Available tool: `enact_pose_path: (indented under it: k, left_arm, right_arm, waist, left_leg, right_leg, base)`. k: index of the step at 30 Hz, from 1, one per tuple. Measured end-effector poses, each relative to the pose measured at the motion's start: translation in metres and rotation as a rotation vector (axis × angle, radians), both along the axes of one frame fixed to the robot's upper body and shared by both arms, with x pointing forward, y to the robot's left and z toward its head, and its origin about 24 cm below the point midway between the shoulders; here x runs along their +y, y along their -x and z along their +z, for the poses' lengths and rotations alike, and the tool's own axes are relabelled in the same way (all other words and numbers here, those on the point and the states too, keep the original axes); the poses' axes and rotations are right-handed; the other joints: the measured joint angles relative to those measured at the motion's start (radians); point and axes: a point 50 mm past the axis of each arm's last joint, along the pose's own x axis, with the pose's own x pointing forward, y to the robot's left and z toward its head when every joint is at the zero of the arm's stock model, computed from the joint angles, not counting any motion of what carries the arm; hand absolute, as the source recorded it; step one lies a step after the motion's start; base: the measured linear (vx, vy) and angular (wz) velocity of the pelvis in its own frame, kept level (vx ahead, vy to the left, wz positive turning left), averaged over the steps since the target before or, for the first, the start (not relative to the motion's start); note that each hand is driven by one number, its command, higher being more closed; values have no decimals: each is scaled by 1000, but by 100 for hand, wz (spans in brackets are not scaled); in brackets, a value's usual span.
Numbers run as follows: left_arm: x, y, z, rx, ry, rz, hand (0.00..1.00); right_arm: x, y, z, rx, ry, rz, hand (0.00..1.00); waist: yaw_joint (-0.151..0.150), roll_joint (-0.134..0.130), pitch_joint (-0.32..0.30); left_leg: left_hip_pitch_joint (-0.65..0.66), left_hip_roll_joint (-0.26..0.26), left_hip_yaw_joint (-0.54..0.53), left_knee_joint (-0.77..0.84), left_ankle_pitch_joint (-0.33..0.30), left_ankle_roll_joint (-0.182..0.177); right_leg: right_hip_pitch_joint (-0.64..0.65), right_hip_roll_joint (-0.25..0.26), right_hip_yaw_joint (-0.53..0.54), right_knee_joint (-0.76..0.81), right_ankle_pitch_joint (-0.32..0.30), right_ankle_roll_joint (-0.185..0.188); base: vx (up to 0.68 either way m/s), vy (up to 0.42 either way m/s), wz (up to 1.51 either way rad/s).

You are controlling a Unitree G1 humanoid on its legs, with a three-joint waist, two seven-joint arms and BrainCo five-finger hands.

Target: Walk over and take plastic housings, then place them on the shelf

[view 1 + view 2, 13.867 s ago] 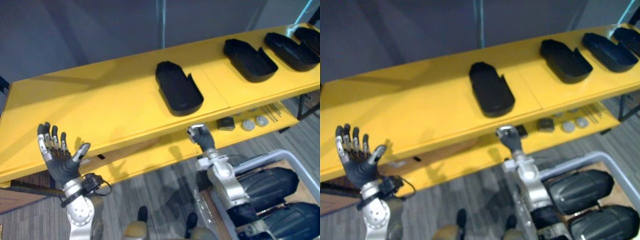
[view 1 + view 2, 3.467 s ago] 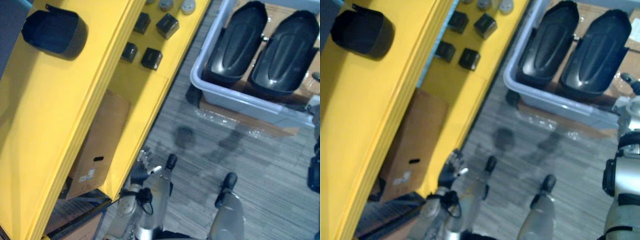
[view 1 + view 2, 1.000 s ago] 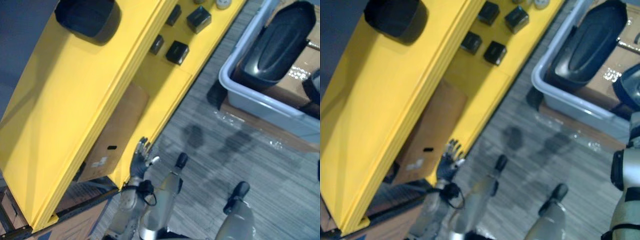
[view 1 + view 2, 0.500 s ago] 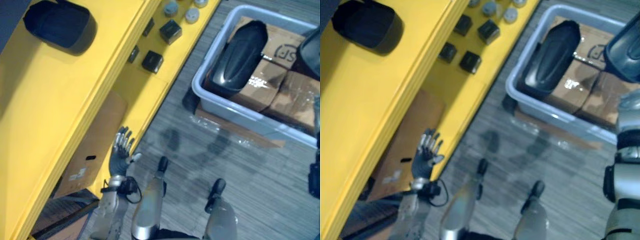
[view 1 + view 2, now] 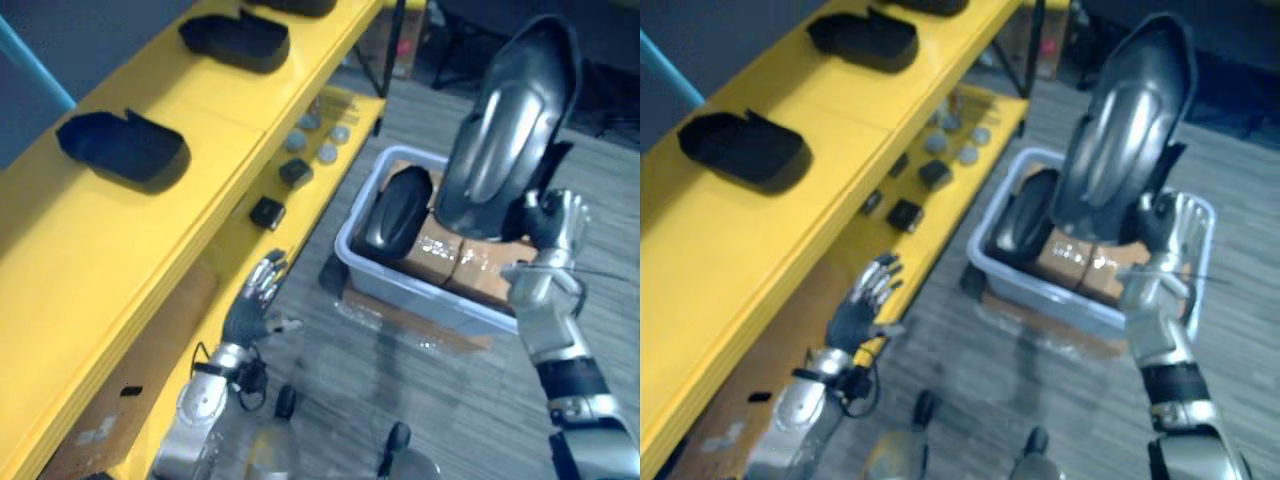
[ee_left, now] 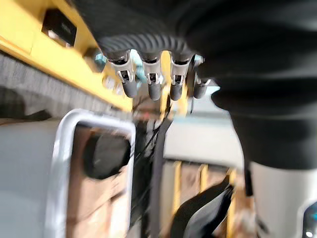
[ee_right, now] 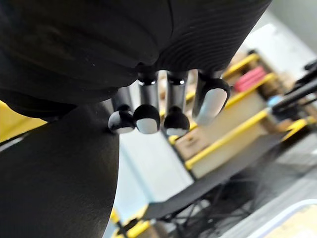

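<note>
Right hand (image 5: 548,222) grips dark glossy plastic housing (image 5: 500,130), now lifted above grey plastic bin (image 5: 410,298); one pickup done. Left hand (image 5: 250,305) slack, empty. Yellow metal shelf (image 5: 90,230) next.

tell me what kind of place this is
Likely a factory or warehouse floor: a long yellow shelf with black plastic housings laid out, a grey bin holding another on the floor, and the right hand gripping a lifted housing.
</note>
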Motion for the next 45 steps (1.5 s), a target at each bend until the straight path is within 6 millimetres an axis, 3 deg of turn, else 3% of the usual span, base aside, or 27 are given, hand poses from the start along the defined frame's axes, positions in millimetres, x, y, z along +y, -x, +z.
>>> enact_pose_path:
  k: [5,9,14,21,28,30,36,45]
  left_arm:
    - [3,-17,-22,148,-120,-13,0]
    - [4,-20,-52,329,-180,-51,0]
    - [6,-23,-77,522,-132,-64,0]
    - [15,-26,-97,701,-81,-39,0]
    - [12,-19,-113,854,19,-36,0]
    - [9,-16,-120,888,35,-22,0]
    - [9,-16,-122,893,31,-11,0]
    - [14,-22,-117,829,40,33,0]
  right_arm:
    - [20,4,-15,99,54,152,100]
    - [41,4,-25,155,84,287,100]
    - [55,4,-30,190,124,376,100]
    - [80,6,-42,241,156,499,100]
    - [95,11,-63,330,181,575,100]
    - [97,16,-79,395,176,591,100]
    - [102,25,-100,486,211,624,100]
    - [98,32,-114,543,223,618,100]
  waist:
    - [-17,-9,-48]
    - [-34,-18,-78]
    - [-37,-23,-92]
    - [-44,-44,-111]
    - [-49,-50,-116]
    - [-49,-50,-117]
    - [-51,-50,-117]
    - [-50,-50,-117]
  left_leg:
    - [17,2,34,0,0,0]
    - [32,16,57,-5,0,0]
    - [46,30,60,-6,3,-6]
    - [46,36,62,-5,7,-10]
    - [47,36,60,-6,9,-11]
    - [48,37,58,-6,9,-11]
    - [54,37,58,-6,9,-12]
    - [57,37,57,-7,9,-12]
  right_leg:
    - [0,3,35,-13,14,7]
    - [17,20,55,-53,37,4]
    - [31,36,63,-63,44,-2]
    - [33,44,68,-76,56,-5]
    - [37,45,69,-79,58,-4]
    - [40,46,67,-80,58,-4]
    - [49,46,66,-84,58,-4]
    - [52,46,65,-87,58,-3]
  base:
    - [-26,9,-20]
    - [-41,-12,-16]
    - [-23,-17,-5]
    - [0,0,0]
    - [0,0,0]
    - [0,0,0]
    - [0,0,0]
    - [0,0,0]
